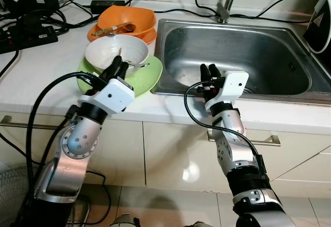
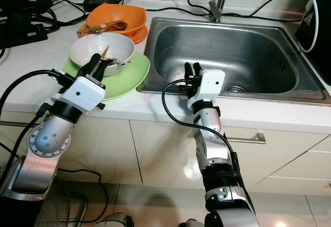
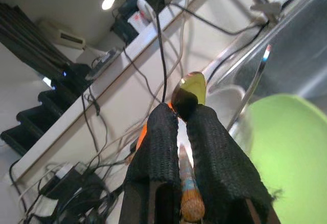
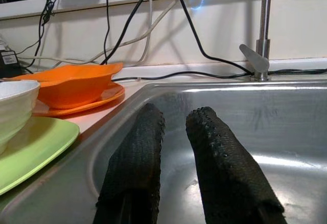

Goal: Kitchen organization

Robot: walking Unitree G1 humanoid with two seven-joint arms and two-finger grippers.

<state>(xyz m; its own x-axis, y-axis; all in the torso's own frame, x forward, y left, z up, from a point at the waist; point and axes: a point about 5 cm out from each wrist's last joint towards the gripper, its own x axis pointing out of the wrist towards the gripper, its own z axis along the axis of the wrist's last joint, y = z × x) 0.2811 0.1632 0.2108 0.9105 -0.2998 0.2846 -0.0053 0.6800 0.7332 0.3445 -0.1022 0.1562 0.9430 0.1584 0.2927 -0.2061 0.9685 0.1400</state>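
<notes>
— So, what does the left gripper [image 1: 120,64] hold?

— Its fingers pinch a metal spoon [image 3: 189,94] over the white bowl [image 1: 105,50] on the green plate [image 1: 150,77].

— And the right gripper [image 1: 210,73]?

— Slightly parted, empty, at the steel sink [image 1: 269,56].

— Advice?

— Probably lift the spoon straight up; its glossy handle may slip, and the smooth bowl could tip.
</notes>
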